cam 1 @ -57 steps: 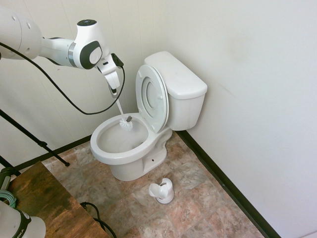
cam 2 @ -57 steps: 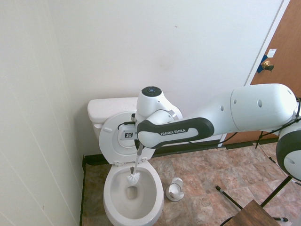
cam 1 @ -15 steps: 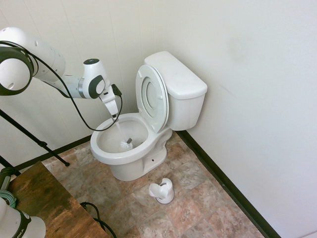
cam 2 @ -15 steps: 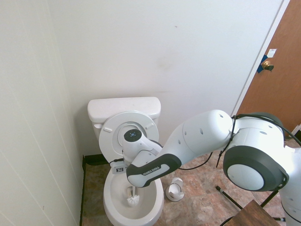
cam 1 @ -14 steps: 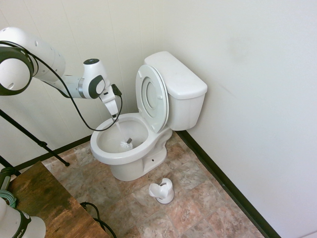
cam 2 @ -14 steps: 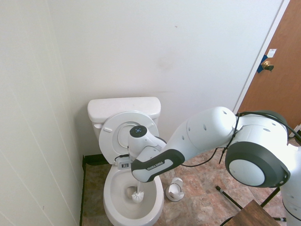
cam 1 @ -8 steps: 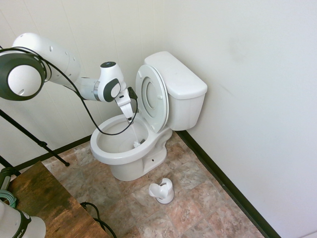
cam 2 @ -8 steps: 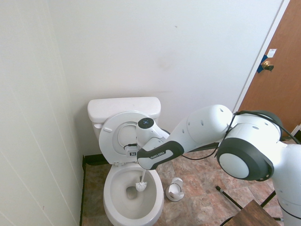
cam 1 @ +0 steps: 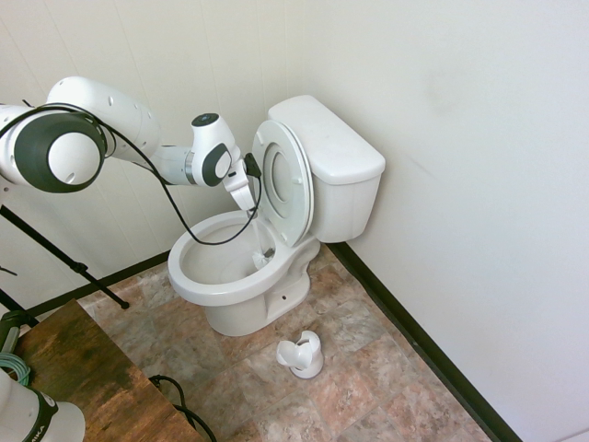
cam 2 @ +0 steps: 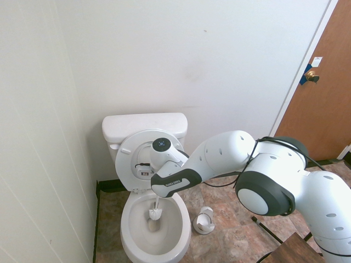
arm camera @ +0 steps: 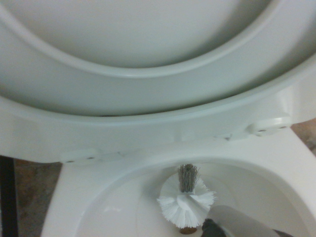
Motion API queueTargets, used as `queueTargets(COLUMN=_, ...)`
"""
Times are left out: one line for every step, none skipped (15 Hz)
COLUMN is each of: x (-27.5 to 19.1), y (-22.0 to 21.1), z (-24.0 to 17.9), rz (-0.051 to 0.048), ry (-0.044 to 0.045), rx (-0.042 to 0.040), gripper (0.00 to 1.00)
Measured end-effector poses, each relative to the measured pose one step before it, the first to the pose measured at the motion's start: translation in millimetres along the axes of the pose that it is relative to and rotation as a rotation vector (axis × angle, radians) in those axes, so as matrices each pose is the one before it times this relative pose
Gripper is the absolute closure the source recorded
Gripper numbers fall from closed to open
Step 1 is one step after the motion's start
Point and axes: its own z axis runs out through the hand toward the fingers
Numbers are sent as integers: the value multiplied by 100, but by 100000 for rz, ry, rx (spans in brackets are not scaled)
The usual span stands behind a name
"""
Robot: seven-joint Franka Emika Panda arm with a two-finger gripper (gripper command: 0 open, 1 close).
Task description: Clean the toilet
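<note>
Second exterior view, brush (cam 2: 156, 213) near toilet (cam 2: 127, 230) rim

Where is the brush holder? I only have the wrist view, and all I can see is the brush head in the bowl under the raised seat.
Observer: The brush holder stands empty on the floor tiles beside the toilet.
Operator: Is the gripper actually holding the brush?
Observer: Yes. The gripper is shut on the handle of the toilet brush, pointing steeply down into the bowl.
Operator: Is the tank closed?
Observer: Yes, the tank lid lies flat on the tank.
</note>
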Motion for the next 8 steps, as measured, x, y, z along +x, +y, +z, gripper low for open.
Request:
queueTargets(x=-941, y=-326, z=-90, rz=-649, ry=-264, rx=842, gripper=100)
queueTargets(x=-892, y=-281, z=-57, rz=-784, ry=-253, rx=666, gripper=100)
queueTargets(x=-829, y=-223, z=9, rz=-810, ry=-262, rx=436, gripper=100)
queueTargets(x=-687, y=-155, z=-40, rz=-793, ry=-243, rx=143, gripper=100)
queueTargets(x=-527, y=-27, z=-70, rz=-564, ry=-362, rx=-203, gripper=100)
queueTargets(x=-426, y=16, z=-149, rz=-363, ry=-477, rx=-640, gripper=100)
queueTargets(x=-379, y=11, z=-428, rz=-775, ry=-478, rx=-1326, gripper=100)
queueTargets(x=-456, y=-28, z=-880, rz=-1257, ry=-668, rx=-1413, gripper=100)
